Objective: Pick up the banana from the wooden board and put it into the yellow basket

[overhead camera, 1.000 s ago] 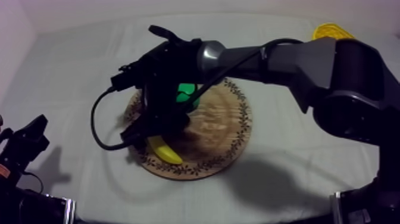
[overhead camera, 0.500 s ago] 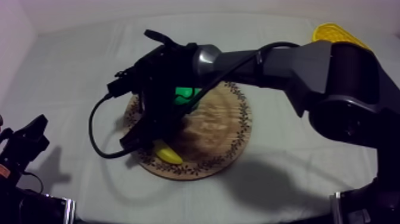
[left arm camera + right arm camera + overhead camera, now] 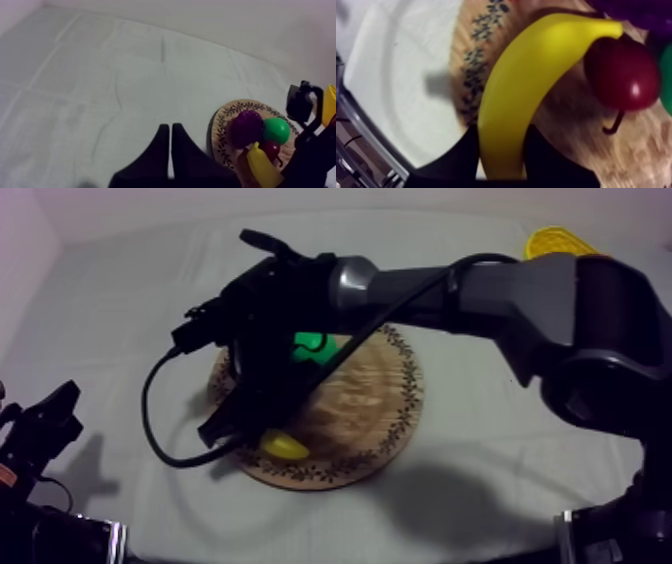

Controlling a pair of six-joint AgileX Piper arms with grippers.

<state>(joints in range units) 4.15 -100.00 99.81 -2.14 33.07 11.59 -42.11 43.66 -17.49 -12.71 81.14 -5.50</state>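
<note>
The yellow banana (image 3: 284,448) lies at the near left rim of the round wooden board (image 3: 375,403). My right arm reaches over the board, and my right gripper (image 3: 243,428) is down on the banana's left end. In the right wrist view the banana (image 3: 536,75) runs between the two black fingers (image 3: 467,155), which close round it. A small red fruit (image 3: 623,72) touches the banana's far end. The yellow basket (image 3: 556,238) stands at the far right of the table. My left gripper (image 3: 48,423) rests low at the left with its fingers (image 3: 161,150) together as a narrow wedge.
A green pear (image 3: 312,345) sits on the board under my right arm. From the left wrist, purple grapes (image 3: 246,127), the pear (image 3: 276,130) and the red fruit (image 3: 270,149) crowd the board (image 3: 220,130) beside the banana (image 3: 260,167). Bare cloth lies left of the board.
My right gripper has closed on the banana, and less of the banana shows from above. The left arm has not moved.
</note>
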